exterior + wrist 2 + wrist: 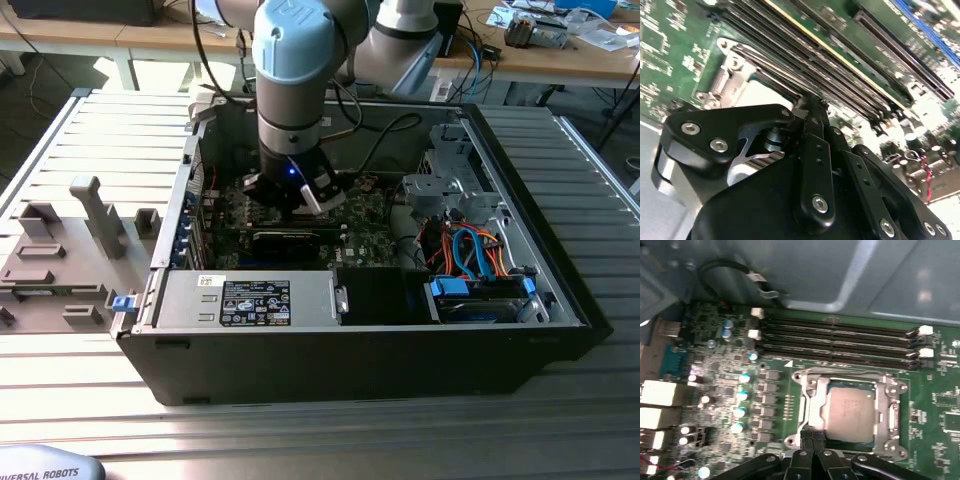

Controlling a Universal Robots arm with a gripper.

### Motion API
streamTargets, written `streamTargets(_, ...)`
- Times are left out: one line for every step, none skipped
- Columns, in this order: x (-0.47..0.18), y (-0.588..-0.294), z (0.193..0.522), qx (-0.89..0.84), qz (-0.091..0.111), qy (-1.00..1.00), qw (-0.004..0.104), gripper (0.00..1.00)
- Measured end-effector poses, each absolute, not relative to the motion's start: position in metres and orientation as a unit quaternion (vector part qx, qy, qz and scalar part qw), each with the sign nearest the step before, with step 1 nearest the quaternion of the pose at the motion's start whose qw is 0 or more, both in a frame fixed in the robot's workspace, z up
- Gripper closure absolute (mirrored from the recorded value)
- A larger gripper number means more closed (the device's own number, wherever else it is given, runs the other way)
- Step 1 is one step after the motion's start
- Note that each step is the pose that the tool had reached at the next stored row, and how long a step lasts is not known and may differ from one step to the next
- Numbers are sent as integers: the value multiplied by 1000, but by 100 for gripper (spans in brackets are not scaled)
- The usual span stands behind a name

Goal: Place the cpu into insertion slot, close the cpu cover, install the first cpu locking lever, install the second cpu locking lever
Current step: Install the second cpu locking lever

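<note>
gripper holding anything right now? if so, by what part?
Cannot tell. In the first wrist view the hand sits at the edge of the cpu cover, fingertips together; the cpu lies in the socket.

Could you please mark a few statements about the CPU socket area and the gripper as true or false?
1. The cpu sits in the socket. True.
2. The cpu cover stands upright, open. False: it lies down flat around the cpu.
3. The gripper is at the socket's edge. True, in the first wrist view.
4. The gripper's fingers are spread wide. False: they are pressed together.
5. The memory slots run beside the socket. True.
6. The arm reaches outside the computer case. False: it reaches down into the open case.
</note>
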State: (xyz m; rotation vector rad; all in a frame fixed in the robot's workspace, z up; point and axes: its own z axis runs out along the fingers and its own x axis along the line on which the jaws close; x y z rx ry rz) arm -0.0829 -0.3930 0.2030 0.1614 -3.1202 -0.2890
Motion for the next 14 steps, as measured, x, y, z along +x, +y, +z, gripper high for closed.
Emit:
streamTargets(-80,-392,203,51,-91,-995,3,89)
streamTargets(-77,-390,203,51,-89,-995,5,89)
streamTargets(-74,-388,203,51,-87,-995,6,89)
streamTargets(-68,-385,203,51,-85,-995,9,89)
streamTargets(-64,-383,203,51,-84,-995,11,89)
streamTargets(-61,-381,203,51,-83,-995,12,89)
streamTargets(-58,-379,203,50,-82,-995,13,89)
streamTargets(-52,-373,203,50,-81,-995,14,89)
streamTargets(-49,-368,203,50,-80,-995,14,89)
streamTargets(-48,-364,204,50,-79,-996,14,89)
streamTargets(-48,-362,205,50,-77,-996,14,89)
streamTargets(-48,-361,209,50,-74,-996,15,89)
streamTargets(-48,-360,212,50,-72,-996,15,89)
streamTargets(-48,-359,217,50,-68,-996,15,89)
